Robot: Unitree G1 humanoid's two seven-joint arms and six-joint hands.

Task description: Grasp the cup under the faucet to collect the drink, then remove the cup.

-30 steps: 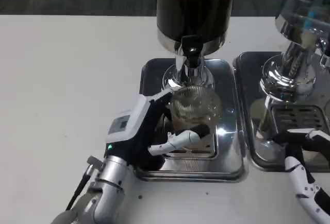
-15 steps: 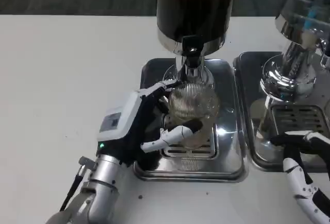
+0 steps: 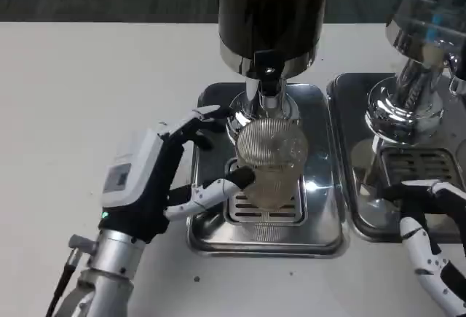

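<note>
Nearest the camera, the left hand [image 3: 156, 178] is seen on the table's [image 3: 87, 91] left side, its white back turned up and its fingers spread apart with nothing held. One lower finger [image 3: 211, 189] is stretched toward the cup [image 3: 271, 164], and its dark tip lies at or just beside the cup's lower left wall; whether it actually touches cannot be told. The upper fingers reach past the left rim of the drip tray [image 3: 211, 240] and stop short of the cup.

The cup lies to the right of this hand and a little farther off. It is a ribbed, clear glass standing upright, its long axis vertical, set on the slotted grate of the tray directly under the faucet [image 3: 268, 84]. The open hand is being carried leftward, away from the cup. The left hand is plainly the nearer of the two.

The right hand [image 3: 429, 218] is seen low at the right edge, by the second tray [image 3: 342, 149], well apart from the cup; it is cut off by the frame, and its grip cannot be told.

Behind, the dark dispenser [image 3: 273, 11] is cropped at the top. Any liquid in the cup is hard to make out through the ribbing.
</note>
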